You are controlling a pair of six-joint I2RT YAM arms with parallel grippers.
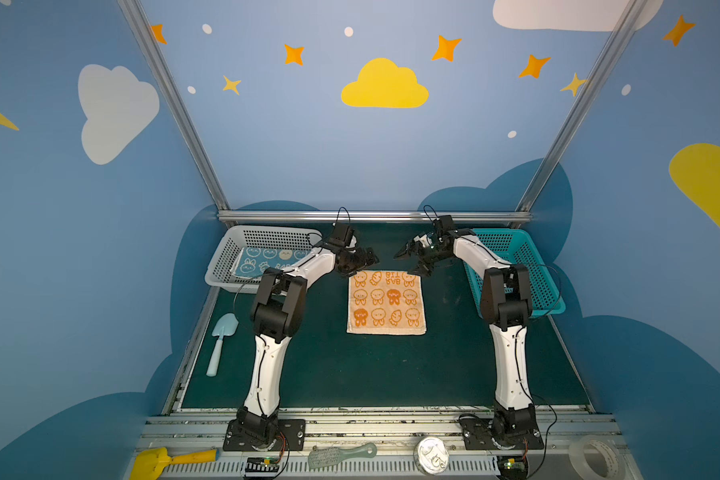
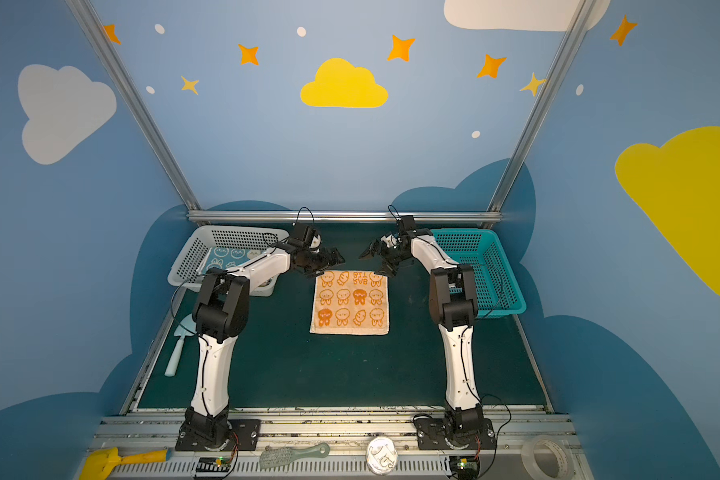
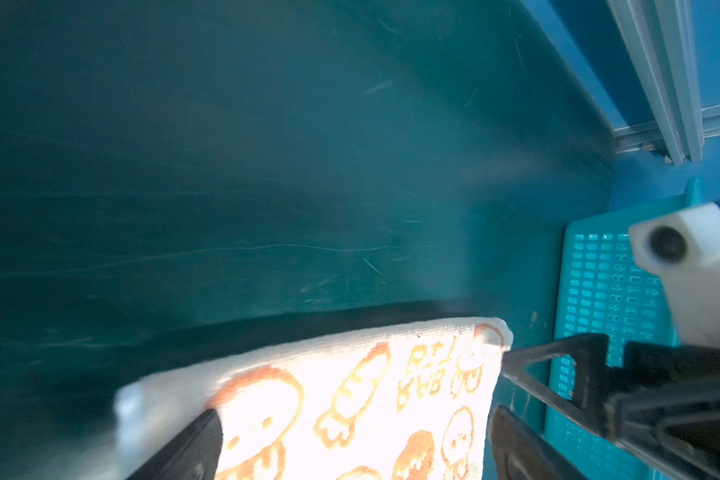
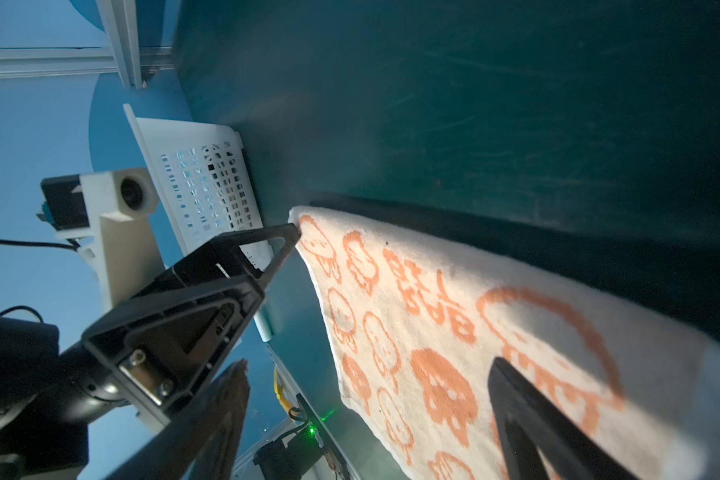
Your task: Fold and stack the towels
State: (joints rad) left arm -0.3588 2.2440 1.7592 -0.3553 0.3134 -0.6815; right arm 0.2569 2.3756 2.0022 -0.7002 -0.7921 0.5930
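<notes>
An orange-and-cream towel (image 1: 385, 303) (image 2: 350, 303) with rabbit prints lies spread flat in the middle of the green mat. My left gripper (image 1: 362, 259) (image 2: 331, 259) hovers open at its far left corner. In the left wrist view its jaws stand wide on either side of the towel (image 3: 350, 395). My right gripper (image 1: 412, 259) (image 2: 377, 259) hovers open at the far right corner, with the towel (image 4: 454, 332) under its jaws and nothing pinched. A blue towel (image 1: 262, 259) (image 2: 229, 257) lies inside the white basket (image 1: 275, 229).
A teal basket (image 1: 516, 257) stands at the back right beside the right arm. A light blue shovel (image 1: 221, 345) lies on the mat's left edge. On the front rail lie a yellow shovel (image 1: 171, 459), a brush (image 1: 341, 455), a metal lid (image 1: 432, 455) and a tape roll (image 1: 597, 459).
</notes>
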